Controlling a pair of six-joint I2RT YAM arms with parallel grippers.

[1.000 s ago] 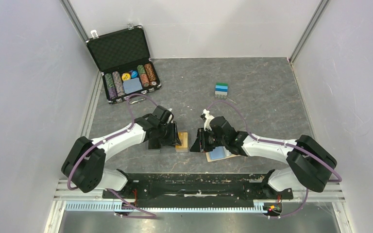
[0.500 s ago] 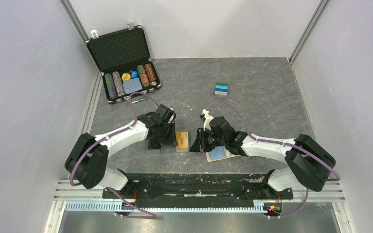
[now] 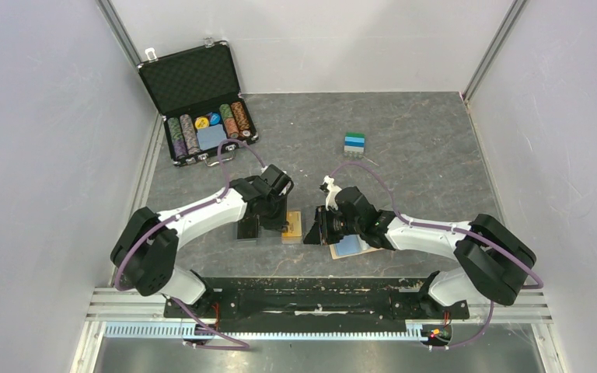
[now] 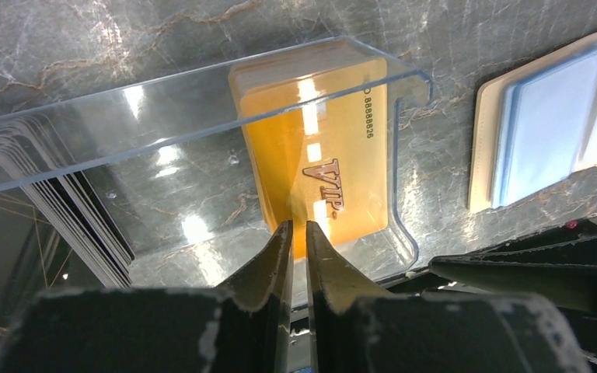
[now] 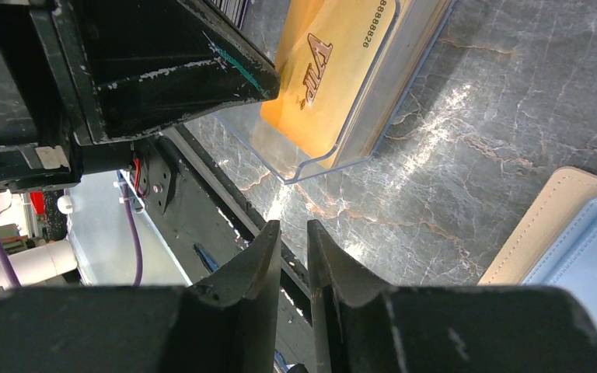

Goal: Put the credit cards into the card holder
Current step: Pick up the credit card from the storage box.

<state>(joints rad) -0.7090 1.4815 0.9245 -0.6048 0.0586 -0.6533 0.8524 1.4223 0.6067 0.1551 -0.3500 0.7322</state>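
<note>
The tan card holder (image 3: 367, 249) lies open on the table with a light blue pocket in it. It also shows at the right of the left wrist view (image 4: 480, 155) with its blue pocket (image 4: 548, 116), and in the right wrist view (image 5: 548, 221). A fanned stack of dark grey cards (image 4: 62, 194) sits in the left end of a clear lid. My left gripper (image 3: 278, 224) is shut, its tips (image 4: 296, 227) just over an orange VIP stack (image 4: 319, 132) in the clear lid (image 4: 163, 101). My right gripper (image 3: 313, 229) is shut and empty (image 5: 293, 225), between lid and card holder.
An open black chip case (image 3: 194, 85) stands at the back left. A small blue-and-green block (image 3: 354, 143) sits at the back centre. The black mounting rail (image 3: 311, 299) runs along the near edge. The left gripper's body (image 5: 148, 62) fills the right wrist view's upper left.
My left gripper has closed at the near edge of the orange stack in the clear lid. The right arm has not moved.
</note>
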